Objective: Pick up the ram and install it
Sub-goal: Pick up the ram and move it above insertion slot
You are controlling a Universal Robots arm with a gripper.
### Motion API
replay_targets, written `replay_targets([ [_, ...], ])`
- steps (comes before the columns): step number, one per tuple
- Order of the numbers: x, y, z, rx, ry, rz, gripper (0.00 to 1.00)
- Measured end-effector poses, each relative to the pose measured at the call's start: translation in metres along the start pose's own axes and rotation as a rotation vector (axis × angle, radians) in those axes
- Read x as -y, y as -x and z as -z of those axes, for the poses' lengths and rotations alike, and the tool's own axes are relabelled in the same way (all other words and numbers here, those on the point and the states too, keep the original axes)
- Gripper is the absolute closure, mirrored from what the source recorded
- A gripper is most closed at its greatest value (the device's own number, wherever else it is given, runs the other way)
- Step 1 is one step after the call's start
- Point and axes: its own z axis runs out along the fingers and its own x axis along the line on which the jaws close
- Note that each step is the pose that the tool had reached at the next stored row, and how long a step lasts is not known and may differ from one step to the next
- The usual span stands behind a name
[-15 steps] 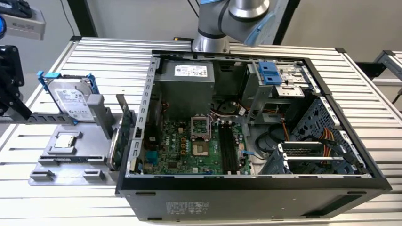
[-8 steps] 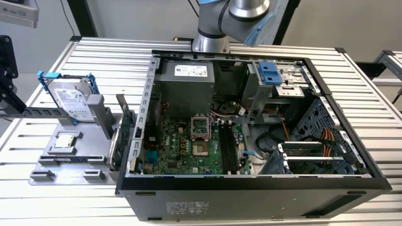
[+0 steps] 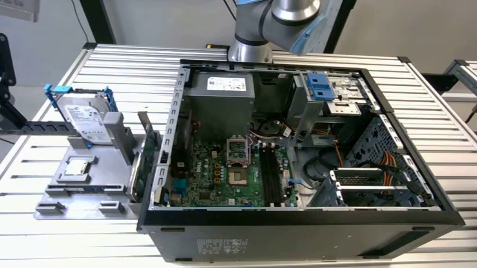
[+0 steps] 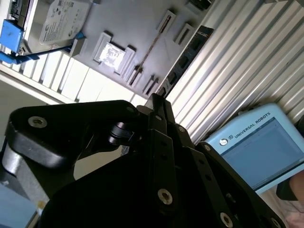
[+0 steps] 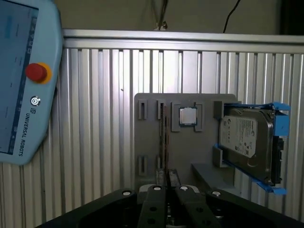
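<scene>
One ram [image 5: 165,137] edge-on in tray [image 5: 190,147] slot (label on drive [image 5: 247,137] unreadable); gripper [image 5: 167,176] closed, holding nothing.

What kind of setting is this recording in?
Probably a robotics lab bench set up for PC assembly: an open desktop computer case sits on a slotted aluminium table, a grey fixture holds a hard drive, and a robot teach pendant is nearby.

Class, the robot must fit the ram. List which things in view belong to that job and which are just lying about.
Job: ram, upright in the grey holder; memory slots in the computer case; gripper.
Lying about: hard drive; processor chip; control tablet.
</scene>
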Motion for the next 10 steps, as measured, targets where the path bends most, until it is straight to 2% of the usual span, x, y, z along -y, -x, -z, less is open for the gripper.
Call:
replay_targets([
  [10, 0.0001, 0.0006, 0.0092, 0.0001, -0.0001, 0.0, 1.0],
])
